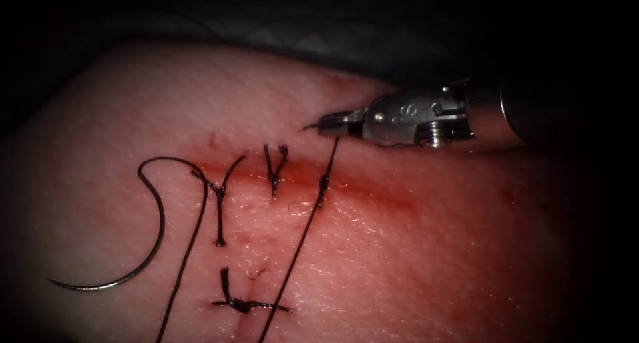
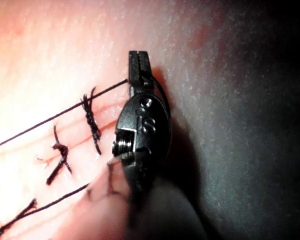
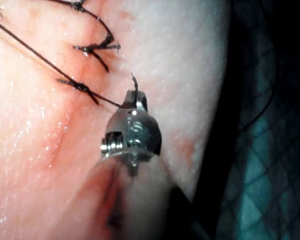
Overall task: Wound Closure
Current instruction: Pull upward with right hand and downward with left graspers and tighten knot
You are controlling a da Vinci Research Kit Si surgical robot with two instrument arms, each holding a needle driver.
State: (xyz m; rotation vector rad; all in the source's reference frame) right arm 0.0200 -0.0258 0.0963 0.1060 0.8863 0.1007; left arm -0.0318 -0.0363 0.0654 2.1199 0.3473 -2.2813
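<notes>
The right arm's tool (image 1: 329,123) enters the endoscope view from three o'clock, its jaws pressed together on the thread (image 1: 303,233) just above the cut (image 1: 373,193). A short tail of thread pokes out past the tips toward nine o'clock. From the jaws the strand drops toward seven o'clock, passes through the rightmost knot (image 1: 323,183) on the cut, and runs on across the tissue (image 1: 432,263) to the frame's edge.

The curved needle (image 1: 150,243) lies free on the tissue, well to the left of the cut; neither tool holds it and it is not in the tissue. Its swaged end sits at twelve o'clock of its arc, where a second run of thread leaves it, and its tip points toward nine o'clock. Three further tied stitches (image 1: 274,170) show near the cut.

The right wrist view shows the same tool (image 3: 136,102) from behind, clamped on the thread (image 3: 45,60), and a green mesh cloth (image 3: 260,165) beyond the tissue's edge. The left wrist view shows the left arm's own tool (image 2: 139,67), thread (image 2: 60,116) taut across the stitches.
</notes>
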